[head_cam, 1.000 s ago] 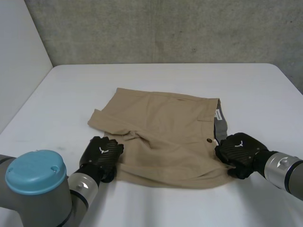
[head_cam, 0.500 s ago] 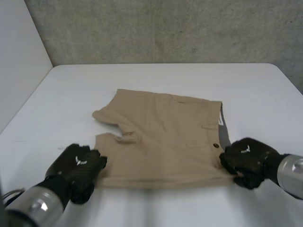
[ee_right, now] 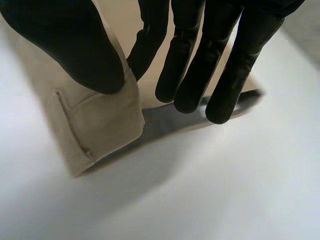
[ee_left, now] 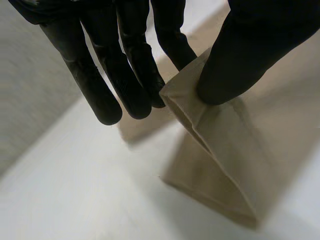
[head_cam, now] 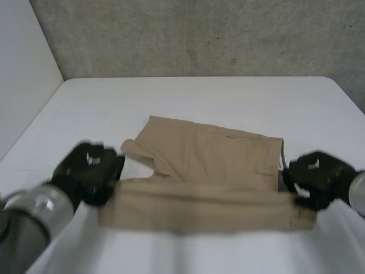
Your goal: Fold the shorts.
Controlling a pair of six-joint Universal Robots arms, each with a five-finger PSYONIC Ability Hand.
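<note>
The tan shorts [head_cam: 211, 151] lie in the middle of the white counter [head_cam: 199, 97] with their long axis running from 9 o'clock to 3 o'clock, legs toward 9 and waistband toward 3. Their far half rests flat, while the near edge is raised off the counter and stretched into a band between the two hands. The left hand [head_cam: 88, 171] holds the 9 o'clock end of that band. In its wrist view the thumb [ee_left: 240, 55] presses a leg-hem corner against one of the fingers [ee_left: 172, 35], and the other fingers hang straight beside it. The right hand [head_cam: 316, 177] holds the 3 o'clock end at the waistband corner, with its thumb [ee_right: 70, 45] clamping the cloth against a finger [ee_right: 152, 35], and the grey waistband lining [ee_right: 165, 122] shows under the fingertips. Both hands are thus closed on the shorts in a pinch, each at one end of the same edge, so neither is nearer than the other. From both sets of fingers the rest of the garment lies toward 12 o'clock. The fold would likely carry the held edge that way, across the long axis, with both ends travelling level so the band lands square on the far edge. The counter is smooth and bare around the shorts, with open room toward 12 o'clock as far as the concrete wall [head_cam: 199, 34]. A plain white wall [head_cam: 23, 74] closes off the 9 o'clock side.
</note>
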